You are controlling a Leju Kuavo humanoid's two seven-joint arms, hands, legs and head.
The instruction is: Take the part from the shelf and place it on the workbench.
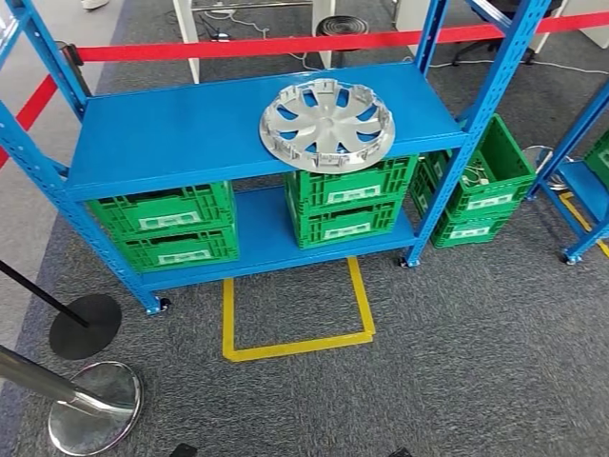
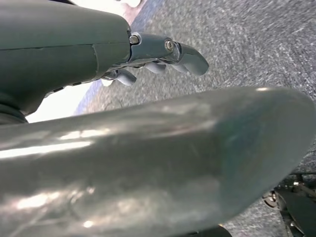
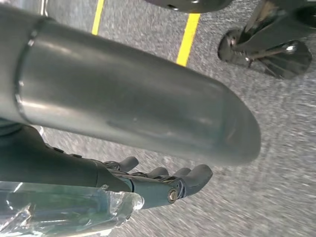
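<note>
Fingers of the left hand extend outward, slightly apart, with nothing between them; grey carpet lies beyond them. Fingers of the right hand are likewise stretched out and holding nothing, over the same grey carpet, with yellow floor tape visible farther off. Both hands hang clear of the shelving.

The part, a silver wheel cover, lies flat on the upper deck of the blue shelf, toward its right half, its near rim reaching the front edge of the deck. Nothing touches it.

On the lower deck stand two stacks of green crates: one at the left, one directly below the wheel cover. A further green crate stack sits on the floor just beside the shelf's right upright; wires or small items show inside its top crate.

A yellow square outline is taped on the carpet in front of the shelf, centred roughly on the shelf's middle. A red barrier tape runs behind the shelf. Two stanchion bases, one black and one chrome, stand on the floor at the near left. A second blue rack stands at the far right.
</note>
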